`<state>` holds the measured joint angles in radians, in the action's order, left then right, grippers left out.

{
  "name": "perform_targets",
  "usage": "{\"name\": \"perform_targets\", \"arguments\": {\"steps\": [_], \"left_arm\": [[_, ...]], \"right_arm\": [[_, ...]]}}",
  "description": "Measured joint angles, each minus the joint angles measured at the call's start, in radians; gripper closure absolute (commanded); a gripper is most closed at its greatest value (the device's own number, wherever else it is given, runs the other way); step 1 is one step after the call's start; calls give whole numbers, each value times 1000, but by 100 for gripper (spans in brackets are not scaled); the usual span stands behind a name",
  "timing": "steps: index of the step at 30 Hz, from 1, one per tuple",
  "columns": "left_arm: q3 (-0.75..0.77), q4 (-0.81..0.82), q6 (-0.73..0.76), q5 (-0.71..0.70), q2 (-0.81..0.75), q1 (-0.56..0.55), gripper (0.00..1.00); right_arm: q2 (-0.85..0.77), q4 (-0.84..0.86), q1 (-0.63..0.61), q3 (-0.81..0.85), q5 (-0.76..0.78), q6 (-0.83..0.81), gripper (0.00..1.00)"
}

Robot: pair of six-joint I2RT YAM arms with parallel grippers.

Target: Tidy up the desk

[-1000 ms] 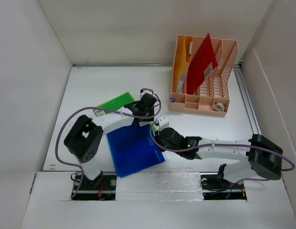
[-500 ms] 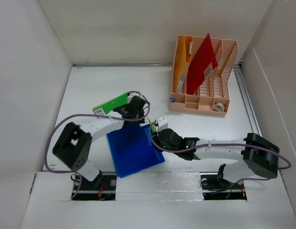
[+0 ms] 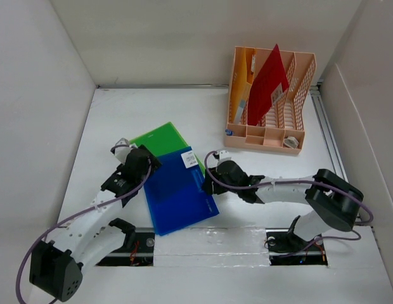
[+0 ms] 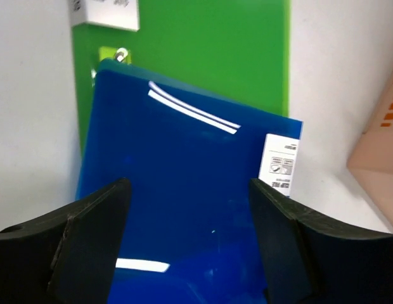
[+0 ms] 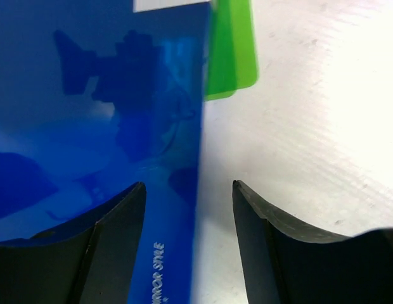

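Observation:
A blue folder [image 3: 177,193] lies flat on the white desk [image 3: 120,114], overlapping a green folder [image 3: 160,137] at its far left corner. My left gripper [image 3: 148,162] hovers at the blue folder's left edge; in the left wrist view it is open [image 4: 189,187] above the blue folder [image 4: 184,164] and green folder [image 4: 209,44], holding nothing. My right gripper [image 3: 210,179] sits at the blue folder's right edge. It stands open [image 5: 188,187] astride that edge of the blue folder [image 5: 101,114], with the green folder's corner [image 5: 233,50] beyond.
A peach slotted file rack [image 3: 298,82] stands at the back right with a red folder [image 3: 267,85] upright in it and small items [image 3: 289,142] in its front compartments. A metal rail [image 3: 329,139] runs along the desk's right side. White walls enclose the desk.
Both grippers have opened. My left arm swung back and to the left off the blue folder's far edge. The right gripper let go of the folder's right edge and lowered slightly.

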<state>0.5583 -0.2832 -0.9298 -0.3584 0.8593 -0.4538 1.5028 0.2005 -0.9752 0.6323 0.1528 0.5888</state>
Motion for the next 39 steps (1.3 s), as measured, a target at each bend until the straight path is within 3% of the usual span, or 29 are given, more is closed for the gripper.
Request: {"name": "perform_targets", "arguments": {"steps": [7,15,24,31,39], "left_arm": [[-71,-75,-124,-12,69,0,34],[-114,-70,-156,-4,136,6,47],[-149,7,-129,-11,162,20,50],[-149,64,-100,-20,192,23,52],[-150,117,-89,33,201,23,55]], "right_arm": [[78,144,124,-21,-241,21,36],[189,343,225,-29,-515,58,34],[259,456,248,-16,-652,66,35],[266,552,271,-81,-734,89,48],[194,558,261,-129,-827,92,42]]}}
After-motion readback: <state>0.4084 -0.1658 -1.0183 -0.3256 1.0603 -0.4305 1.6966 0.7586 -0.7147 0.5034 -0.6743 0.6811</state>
